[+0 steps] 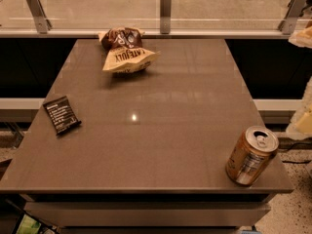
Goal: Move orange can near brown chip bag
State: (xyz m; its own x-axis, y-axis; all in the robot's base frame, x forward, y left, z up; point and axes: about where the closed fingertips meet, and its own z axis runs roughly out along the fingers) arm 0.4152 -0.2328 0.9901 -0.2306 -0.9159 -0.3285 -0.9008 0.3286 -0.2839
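Note:
The orange can (251, 155) stands upright at the table's front right corner, close to the edge, with its silver top and pull tab showing. The brown chip bag (125, 50) lies at the far middle-left of the table, dark brown part toward the back, cream-yellow part with lettering toward me. The can and the bag are far apart, across the table's diagonal. My gripper (303, 118) shows only as pale parts at the right edge of the view, off the table, to the right of and above the can, not touching it.
A small flat black packet (61, 114) lies near the left edge of the brown table (156, 130). A glass rail with metal posts (165, 4) runs along the far side. Floor shows at the front right.

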